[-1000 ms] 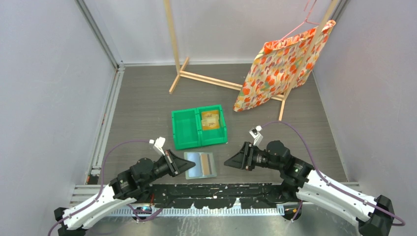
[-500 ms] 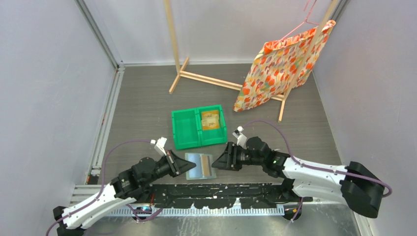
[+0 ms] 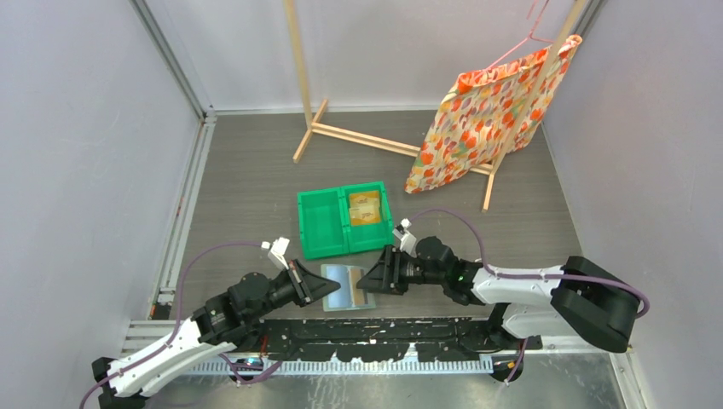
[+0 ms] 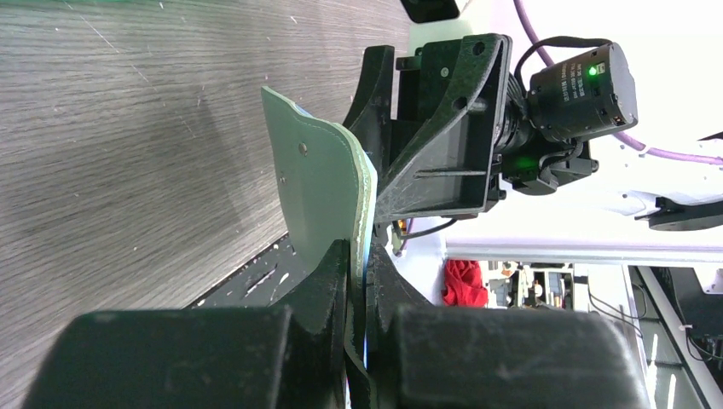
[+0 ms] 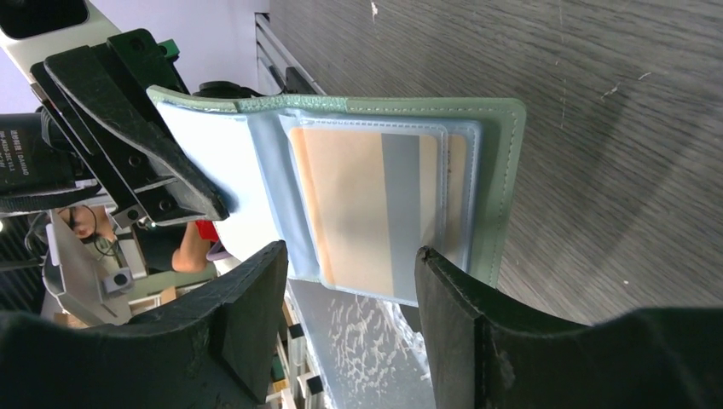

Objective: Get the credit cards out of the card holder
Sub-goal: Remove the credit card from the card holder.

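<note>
The card holder (image 3: 348, 285) is held open in the air above the table, near its front edge, grey-green outside and pale blue-grey inside. My left gripper (image 3: 330, 288) is shut on its left flap; in the left wrist view the jaws (image 4: 360, 266) pinch the flap's edge (image 4: 317, 183). My right gripper (image 3: 365, 279) is open at the holder's right side. In the right wrist view its open gripper (image 5: 351, 257) stands in front of the card slots, where a tan credit card (image 5: 349, 204) with a grey stripe sits in the holder (image 5: 503, 196). More tan cards (image 3: 364, 207) lie in the green bin.
A green two-compartment bin (image 3: 321, 223) stands just behind the holder. A wooden rack (image 3: 358, 136) with a flowered cloth (image 3: 486, 119) on a pink hanger stands at the back. The metal rail (image 3: 375, 328) runs along the front edge.
My right arm has stretched left, bringing its open gripper from the right up to the holder's right side. The left gripper still holds the flap in place.
</note>
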